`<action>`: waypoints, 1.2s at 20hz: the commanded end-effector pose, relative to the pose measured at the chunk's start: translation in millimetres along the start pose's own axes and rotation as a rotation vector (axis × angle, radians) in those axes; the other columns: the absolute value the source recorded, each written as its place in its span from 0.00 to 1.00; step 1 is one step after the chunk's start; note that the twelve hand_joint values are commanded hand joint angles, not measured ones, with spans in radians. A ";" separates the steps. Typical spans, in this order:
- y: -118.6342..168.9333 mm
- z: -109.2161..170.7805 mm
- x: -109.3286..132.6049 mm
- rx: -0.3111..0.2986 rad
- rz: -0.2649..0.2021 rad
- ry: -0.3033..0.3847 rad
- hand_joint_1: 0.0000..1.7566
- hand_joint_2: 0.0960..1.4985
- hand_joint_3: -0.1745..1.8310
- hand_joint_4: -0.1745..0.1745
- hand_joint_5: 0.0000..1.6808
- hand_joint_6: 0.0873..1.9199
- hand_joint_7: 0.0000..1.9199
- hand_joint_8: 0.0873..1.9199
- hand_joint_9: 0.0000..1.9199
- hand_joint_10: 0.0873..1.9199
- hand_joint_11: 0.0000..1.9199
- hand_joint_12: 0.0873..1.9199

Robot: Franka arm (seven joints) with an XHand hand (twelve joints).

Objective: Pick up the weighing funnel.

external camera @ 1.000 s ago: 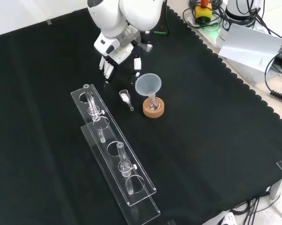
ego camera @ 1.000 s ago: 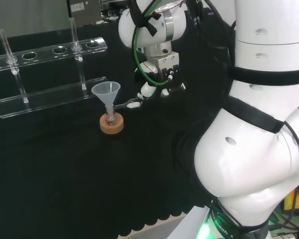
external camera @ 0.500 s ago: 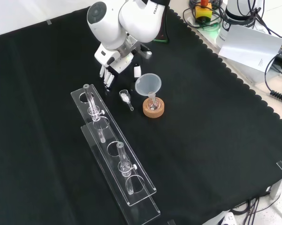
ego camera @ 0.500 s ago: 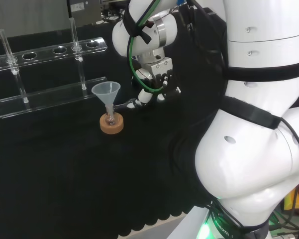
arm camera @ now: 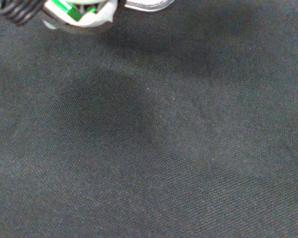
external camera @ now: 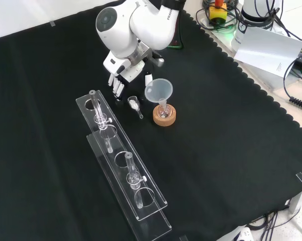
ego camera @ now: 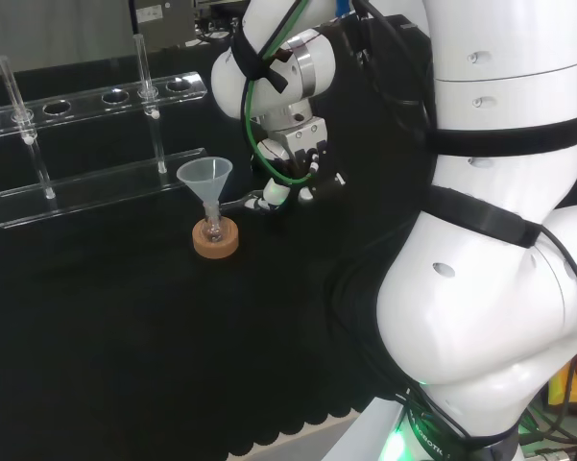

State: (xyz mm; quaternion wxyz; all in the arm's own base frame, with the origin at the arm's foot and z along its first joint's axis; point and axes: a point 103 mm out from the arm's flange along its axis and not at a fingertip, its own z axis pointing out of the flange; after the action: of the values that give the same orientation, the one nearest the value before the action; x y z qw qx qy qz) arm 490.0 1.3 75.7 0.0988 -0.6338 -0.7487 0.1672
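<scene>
Front view: hand (external camera: 121, 76) hovers beside weighing funnel (external camera: 134, 104)

Fingers half bent, the hand holds nothing. The weighing funnel, white powder in its bowl, lies on the black cloth (external camera: 231, 150) between the fingertips (external camera: 116, 90) and the funnel (external camera: 159, 91).

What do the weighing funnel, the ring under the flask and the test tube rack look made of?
The weighing funnel looks like clear glass or plastic: it is see-through with glints, and I can't tell which. The ring looks like cork: matte and tan. The rack is probably clear acrylic: transparent, with bright flat edges.
</scene>
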 end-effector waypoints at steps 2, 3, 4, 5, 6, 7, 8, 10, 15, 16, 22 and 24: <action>1.6 1.7 1.9 -0.001 0.005 0.005 0.49 0.41 0.36 0.37 0.34 0.26 0.32 0.36 0.45 0.22 0.33 0.60; 2.8 2.4 2.0 0.000 0.006 0.006 0.49 0.41 0.36 0.36 0.34 0.26 0.32 0.36 0.46 0.22 0.33 0.60; 4.1 3.7 1.7 -0.001 0.006 0.009 0.49 0.41 0.36 0.36 0.34 0.27 0.32 0.36 0.46 0.22 0.34 0.59; 5.3 5.1 1.4 0.000 0.006 0.011 0.49 0.41 0.36 0.36 0.33 0.27 0.33 0.35 0.46 0.22 0.34 0.59; 5.9 6.5 1.2 0.002 0.006 0.014 0.49 0.41 0.36 0.36 0.33 0.27 0.33 0.35 0.46 0.22 0.34 0.59; 6.3 7.6 1.0 0.003 0.007 0.016 0.49 0.41 0.36 0.36 0.33 0.27 0.33 0.35 0.46 0.22 0.34 0.59; 6.6 8.5 1.1 0.004 0.007 0.018 0.49 0.41 0.36 0.36 0.33 0.28 0.33 0.35 0.46 0.22 0.34 0.59; 6.8 10.1 1.6 0.007 0.004 0.020 0.49 0.41 0.36 0.35 0.33 0.28 0.33 0.35 0.46 0.22 0.34 0.59; 6.9 11.0 2.6 0.008 0.003 0.026 0.49 0.41 0.36 0.34 0.32 0.28 0.33 0.35 0.46 0.22 0.34 0.59; 7.7 10.8 2.9 0.009 0.003 0.029 0.49 0.41 0.36 0.34 0.32 0.28 0.33 0.35 0.46 0.22 0.34 0.59; 7.9 9.5 4.4 0.006 0.000 0.033 0.49 0.41 0.36 0.33 0.31 0.28 0.33 0.35 0.47 0.22 0.34 0.59; 7.9 9.6 4.9 0.009 -0.001 0.032 0.49 0.41 0.36 0.33 0.31 0.28 0.34 0.35 0.47 0.22 0.34 0.59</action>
State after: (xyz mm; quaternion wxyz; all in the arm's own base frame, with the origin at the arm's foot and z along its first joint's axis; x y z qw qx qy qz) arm 493.3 5.3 63.5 0.1132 -0.6362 -0.7464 0.1592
